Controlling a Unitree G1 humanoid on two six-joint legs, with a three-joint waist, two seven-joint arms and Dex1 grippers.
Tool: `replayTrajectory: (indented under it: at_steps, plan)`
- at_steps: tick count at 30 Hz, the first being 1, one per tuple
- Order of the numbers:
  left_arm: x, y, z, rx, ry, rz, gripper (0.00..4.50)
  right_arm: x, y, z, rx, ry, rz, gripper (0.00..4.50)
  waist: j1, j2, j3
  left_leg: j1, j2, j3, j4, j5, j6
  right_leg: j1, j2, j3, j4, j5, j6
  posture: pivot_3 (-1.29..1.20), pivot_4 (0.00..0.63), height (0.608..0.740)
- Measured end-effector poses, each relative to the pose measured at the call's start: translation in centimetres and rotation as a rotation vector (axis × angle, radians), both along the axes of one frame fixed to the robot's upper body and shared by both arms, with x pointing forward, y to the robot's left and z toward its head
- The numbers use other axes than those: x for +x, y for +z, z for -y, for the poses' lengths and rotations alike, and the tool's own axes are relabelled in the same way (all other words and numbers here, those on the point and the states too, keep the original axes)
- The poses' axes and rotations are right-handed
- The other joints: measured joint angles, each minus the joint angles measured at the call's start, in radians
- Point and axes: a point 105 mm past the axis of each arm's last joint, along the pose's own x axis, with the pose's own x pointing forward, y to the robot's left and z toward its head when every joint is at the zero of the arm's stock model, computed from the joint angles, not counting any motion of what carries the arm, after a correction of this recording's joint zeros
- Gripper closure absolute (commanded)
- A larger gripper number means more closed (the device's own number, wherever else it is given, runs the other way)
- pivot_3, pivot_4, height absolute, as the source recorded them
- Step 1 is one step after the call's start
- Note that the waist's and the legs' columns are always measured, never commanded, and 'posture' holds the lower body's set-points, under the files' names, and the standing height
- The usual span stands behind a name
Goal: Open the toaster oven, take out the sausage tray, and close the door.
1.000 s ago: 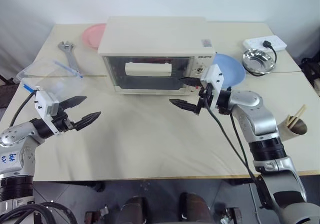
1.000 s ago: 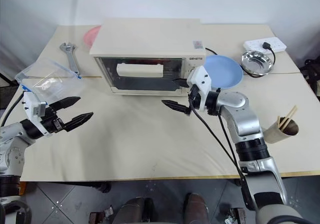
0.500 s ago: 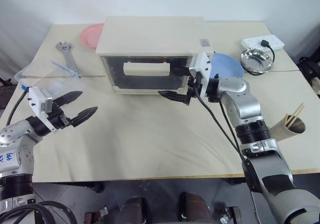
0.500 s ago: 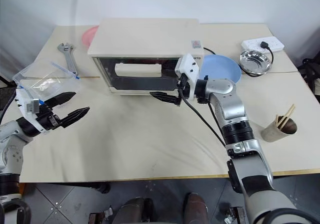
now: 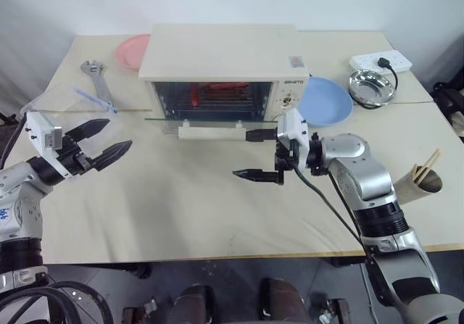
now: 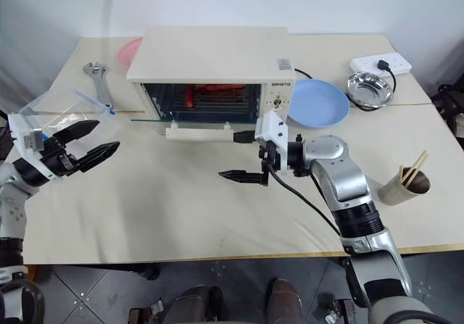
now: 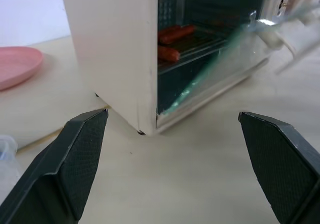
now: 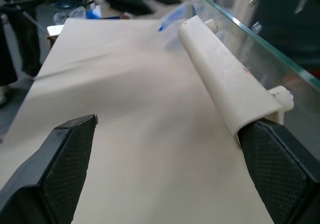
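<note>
cream-white toaster oven (image 5: 217, 52), red sausages (image 5: 217, 89), blue plate (image 5: 328, 99)

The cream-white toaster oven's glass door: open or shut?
Open. The glass door is swung partway down, its white bar handle out front, red sausages exposed inside.

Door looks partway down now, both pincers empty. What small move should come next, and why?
Probably keep the right pincer, open and empty, pushing the white handle down until the door is fully open. The door is only partway down, and the red sausages sit exposed on the rack inside the toaster oven. The left pincer is open too, but off beside the oven.
</note>
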Motion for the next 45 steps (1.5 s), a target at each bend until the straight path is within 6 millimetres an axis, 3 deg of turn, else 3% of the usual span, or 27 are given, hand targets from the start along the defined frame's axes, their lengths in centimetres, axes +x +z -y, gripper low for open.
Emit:
replayTrajectory:
  at_steps: [2, 11, 15, 23, 25, 30, 36, 39, 42, 45]
  plan:
    - [0.4, 0.3, 0.2, -0.008, -0.031, -0.002, 0.63, -0.1, -0.3, 0.0, -0.005, -0.003, -0.004, 0.0, 0.001, -0.001, 0.0, 0.0, 0.0, 0.001, 0.0, 0.0, 0.0, 0.0, 0.0, 0.0, 0.0, 0.0, 0.0, 0.0, 0.15, 0.74]
    - [2.9, 3.5, 2.7, -0.005, -0.206, 0.051, 3.34, -0.2, -0.7, 0.1, -0.003, -0.042, 0.006, 0.0, 0.002, -0.005, 0.0, 0.0, 0.0, 0.002, 0.001, 0.0, 0.0, 0.0, 0.0, 0.0, 0.0, 0.0, 0.0, 0.0, 0.15, 0.74]
    - [4.0, 3.4, 4.4, 0.0, -0.289, 0.038, 4.49, -0.3, -0.9, 0.1, 0.002, -0.059, 0.005, 0.0, 0.002, -0.006, 0.0, 0.0, 0.0, 0.002, 0.001, 0.0, 0.0, 0.0, 0.0, 0.0, 0.0, 0.0, 0.0, 0.0, 0.15, 0.74]
    - [5.4, 1.6, 7.5, 0.068, -0.395, -0.05, 4.49, -1.0, -1.5, 0.9, -0.016, -0.127, -0.01, 0.0, 0.002, -0.01, 0.002, -0.001, 0.0, 0.002, 0.001, 0.0, 0.0, 0.0, 0.0, 0.0, -0.001, 0.0, 0.0, 0.0, 0.15, 0.74]
    - [5.6, 1.0, 8.0, 0.106, -0.409, -0.077, 4.49, -1.3, -2.0, 1.9, -0.053, -0.167, -0.029, 0.0, 0.003, -0.011, 0.002, -0.001, 0.0, 0.002, 0.001, 0.0, 0.001, 0.0, 0.0, 0.0, -0.001, 0.0, 0.0, 0.0, 0.15, 0.74]
    - [5.3, -0.4, 8.5, 0.167, -0.471, -0.137, 4.49, -3.2, -4.1, 7.2, -0.234, -0.295, -0.132, 0.0, 0.009, -0.014, 0.004, -0.004, 0.0, 0.002, 0.004, -0.001, 0.002, -0.001, 0.0, -0.001, -0.003, 0.0, 0.0, 0.0, 0.15, 0.74]
    - [4.6, -2.4, 9.2, 0.344, -0.55, -0.197, 4.49, -4.4, -2.7, 10.4, -0.323, -0.339, -0.139, 0.0, 0.003, -0.016, 0.005, -0.011, 0.0, 0.002, 0.012, -0.002, 0.003, -0.004, 0.0, -0.001, -0.002, 0.0, 0.0, 0.0, 0.15, 0.74]
    - [4.5, -4.1, 9.1, 0.47, -0.55, -0.239, 4.49, -3.1, -0.1, 9.9, -0.271, -0.369, -0.041, 0.0, 0.0, -0.016, 0.005, -0.011, 0.001, 0.004, 0.012, -0.002, 0.003, -0.007, 0.0, 0.0, 0.0, 0.0, 0.0, 0.0, 0.15, 0.74]
    - [4.2, -4.8, 9.0, 0.555, -0.56, -0.216, 4.49, -0.9, 2.6, 7.8, -0.151, -0.402, 0.065, 0.0, 0.0, -0.017, 0.005, -0.013, 0.001, 0.005, 0.012, -0.002, 0.003, -0.011, 0.0, 0.001, 0.004, 0.0, 0.0, 0.0, 0.15, 0.74]
    - [4.2, -4.6, 9.0, 0.62, -0.567, -0.159, 4.49, 0.2, 2.7, 5.2, -0.152, -0.383, 0.113, 0.0, 0.004, -0.017, 0.005, -0.014, 0.001, 0.005, 0.012, -0.002, 0.003, -0.014, -0.001, 0.0, 0.008, 0.0, 0.0, 0.0, 0.15, 0.74]
